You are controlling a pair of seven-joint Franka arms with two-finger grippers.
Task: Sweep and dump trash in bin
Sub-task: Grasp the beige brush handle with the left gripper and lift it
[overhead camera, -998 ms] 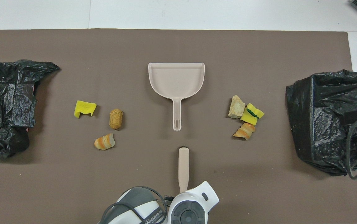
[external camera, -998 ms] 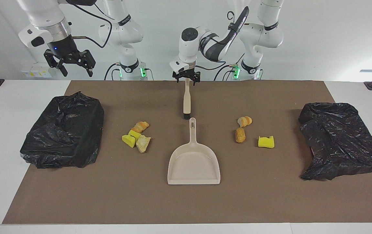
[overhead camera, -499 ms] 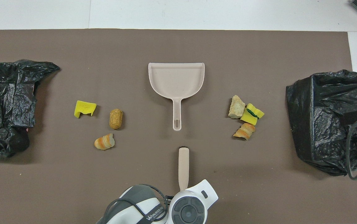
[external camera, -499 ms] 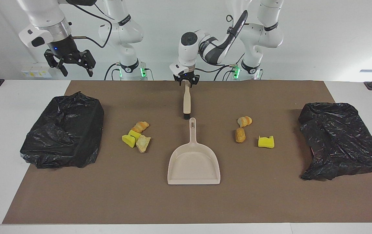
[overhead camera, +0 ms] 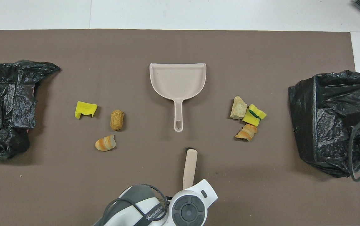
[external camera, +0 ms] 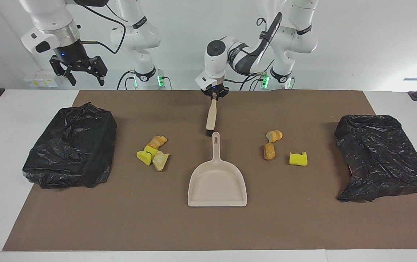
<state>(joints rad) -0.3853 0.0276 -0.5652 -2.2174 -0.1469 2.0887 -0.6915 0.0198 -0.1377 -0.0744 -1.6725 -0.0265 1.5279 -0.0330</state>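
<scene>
The beige brush [external camera: 211,116] lies tilted on the brown mat, bristles toward the dustpan handle; it also shows in the overhead view [overhead camera: 189,168]. My left gripper [external camera: 214,95] is shut on the end of its handle. The beige dustpan [external camera: 217,182] lies empty at mid-table, farther from the robots. Trash lies in two groups. A yellow sponge chunk [external camera: 143,155], a tan lump [external camera: 160,160] and an orange lump [external camera: 157,141] lie toward the right arm's end. A yellow chunk [external camera: 298,159] and two brown lumps [external camera: 269,151] [external camera: 274,135] lie toward the left arm's end. My right gripper [external camera: 83,74] waits open, raised near the bin at its end.
Two bins lined with black bags stand on the mat, one at the right arm's end [external camera: 72,145] and one at the left arm's end [external camera: 381,156]. The brown mat [external camera: 208,225] covers most of the white table.
My left gripper has closed on the brush handle and shifted slightly toward the left arm's end, tilting the brush. The right arm has not moved.
</scene>
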